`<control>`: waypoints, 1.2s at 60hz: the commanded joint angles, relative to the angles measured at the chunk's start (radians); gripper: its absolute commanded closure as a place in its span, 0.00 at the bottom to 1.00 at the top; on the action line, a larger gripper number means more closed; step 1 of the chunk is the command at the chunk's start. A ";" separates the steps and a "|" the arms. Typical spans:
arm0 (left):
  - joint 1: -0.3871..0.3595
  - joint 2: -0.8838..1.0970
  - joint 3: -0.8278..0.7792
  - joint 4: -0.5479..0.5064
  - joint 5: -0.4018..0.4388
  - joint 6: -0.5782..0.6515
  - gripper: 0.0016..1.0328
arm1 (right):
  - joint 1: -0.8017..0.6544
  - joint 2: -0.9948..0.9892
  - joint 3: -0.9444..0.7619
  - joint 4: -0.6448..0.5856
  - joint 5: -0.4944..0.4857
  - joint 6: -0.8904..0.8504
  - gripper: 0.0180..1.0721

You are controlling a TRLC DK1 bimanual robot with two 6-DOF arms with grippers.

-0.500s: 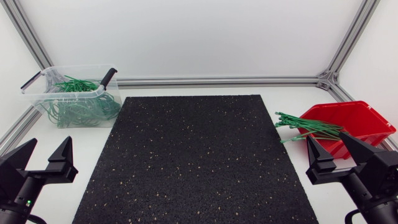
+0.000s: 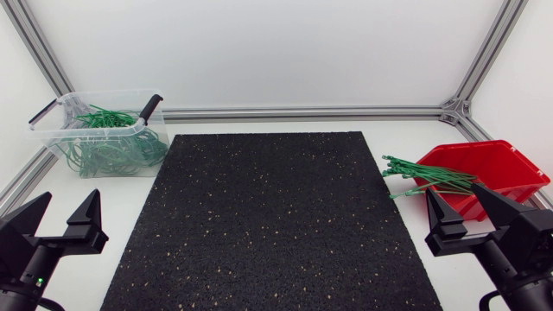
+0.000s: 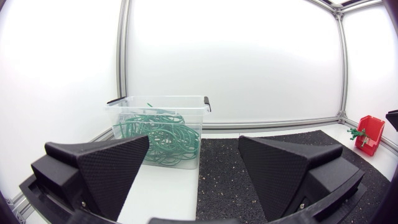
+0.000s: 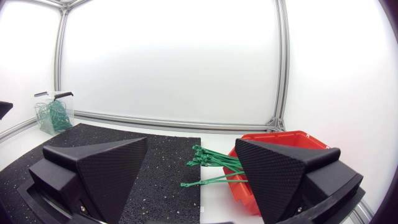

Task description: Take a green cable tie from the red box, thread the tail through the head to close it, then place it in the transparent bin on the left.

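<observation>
no change vs earlier | my left gripper (image 2: 67, 203) lower left, released | my right gripper (image 2: 454, 197) lower right, released, near red box (image 2: 510, 168)

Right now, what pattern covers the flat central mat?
The black flat mat has pale speckles; head view best.

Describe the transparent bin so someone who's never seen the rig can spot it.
From the big black mat mid-table, go to its far left corner. Beside it stands the transparent bin, clear-walled with black handles, holding a tangle of looped green ties. The only other container, the red box on the right, is opaque with straight ties sticking out.
</observation>
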 commanded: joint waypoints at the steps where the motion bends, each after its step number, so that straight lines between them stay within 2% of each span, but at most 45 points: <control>1: -0.011 -0.010 -0.044 -0.004 -0.010 -0.014 0.03 | 0.005 -0.012 -0.002 0.011 -0.001 -0.021 0.03; 16: -0.012 -0.008 -0.044 -0.004 -0.012 -0.014 0.03 | 0.000 0.045 0.144 -0.075 -0.005 -0.020 0.04; 31: -0.011 -0.010 -0.044 -0.004 -0.012 -0.014 0.03 | -0.032 0.294 0.331 -0.099 -0.023 -0.021 0.04; 45: -0.003 -0.010 -0.044 -0.004 -0.012 -0.014 0.03 | -0.133 0.536 0.521 -0.213 -0.190 -0.074 0.05; 61: 0.003 -0.010 -0.044 -0.004 -0.012 -0.014 0.03 | -0.345 0.840 0.726 -0.363 -0.546 -0.192 0.05; 72: -0.001 -0.008 -0.043 -0.004 -0.012 -0.014 0.03 | -0.380 0.984 0.828 -0.493 -0.561 -0.347 0.05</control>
